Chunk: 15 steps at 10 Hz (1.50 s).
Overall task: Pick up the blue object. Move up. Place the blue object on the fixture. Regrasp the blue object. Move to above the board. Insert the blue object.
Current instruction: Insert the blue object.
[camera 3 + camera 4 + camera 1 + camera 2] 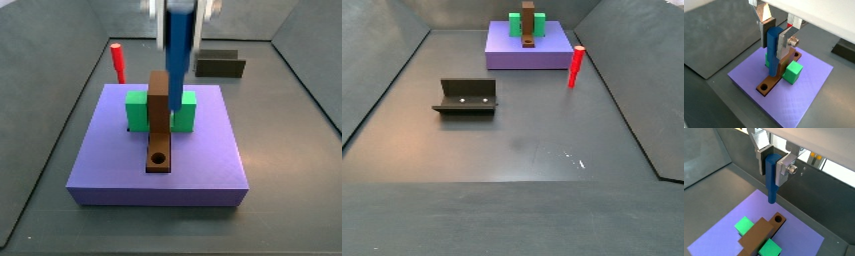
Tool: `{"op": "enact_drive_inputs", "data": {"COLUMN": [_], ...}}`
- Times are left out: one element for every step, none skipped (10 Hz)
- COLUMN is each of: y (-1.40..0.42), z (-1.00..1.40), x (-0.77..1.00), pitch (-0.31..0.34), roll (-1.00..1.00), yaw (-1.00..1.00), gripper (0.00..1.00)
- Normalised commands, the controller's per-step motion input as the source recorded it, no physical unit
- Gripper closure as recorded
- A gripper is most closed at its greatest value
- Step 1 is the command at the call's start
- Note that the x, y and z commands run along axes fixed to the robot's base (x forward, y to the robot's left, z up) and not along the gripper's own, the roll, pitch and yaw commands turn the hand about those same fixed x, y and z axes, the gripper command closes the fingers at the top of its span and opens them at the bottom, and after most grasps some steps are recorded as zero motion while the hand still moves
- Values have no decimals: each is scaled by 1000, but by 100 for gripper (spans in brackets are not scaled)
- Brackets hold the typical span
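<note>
Blue object [771, 177] in gripper [773, 159] above board [724, 228], grey floor [516, 140].

gripper [773, 162] | pointing down, raised above floor | jaws clamped on blue peg [771, 178]

From where I stand, the gripper [776, 31] runs off the picture's edge in both wrist views, so only its fingers [786, 164] show. In a side view it and the blue object [178, 35] are a blur cut off at twelve o'clock. The blue object hides part of the brown bar [777, 75]. The far side view misses the gripper entirely.
</note>
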Motion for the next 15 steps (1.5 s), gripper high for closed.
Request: {"op": "enact_drive_inputs", "data": {"y": [0,0,0,0,0,-51,-171,-237,-194,-129,-114,-137,-123,-100,-54], "z": [-529,-551,-489,-457,-449,-400,-360,-251,-194,-149,-146,-177,-171,-177,-243], "x": [-49,-91,-146,-109,-94,0,17,86,34,0,0,0,11,11,0], "pitch": [-53,-59,-44,-11,0,0,0,0,0,0,0,-10,-21,-21,-6], "roll": [140,190,184,156,120,121,34,0,0,0,0,0,0,0,0], "yaw": [0,14,9,17,20,0,0,0,-3,0,0,0,0,0,0], "gripper": [100,100,100,100,100,100,100,100,100,100,100,100,100,100,100]}}
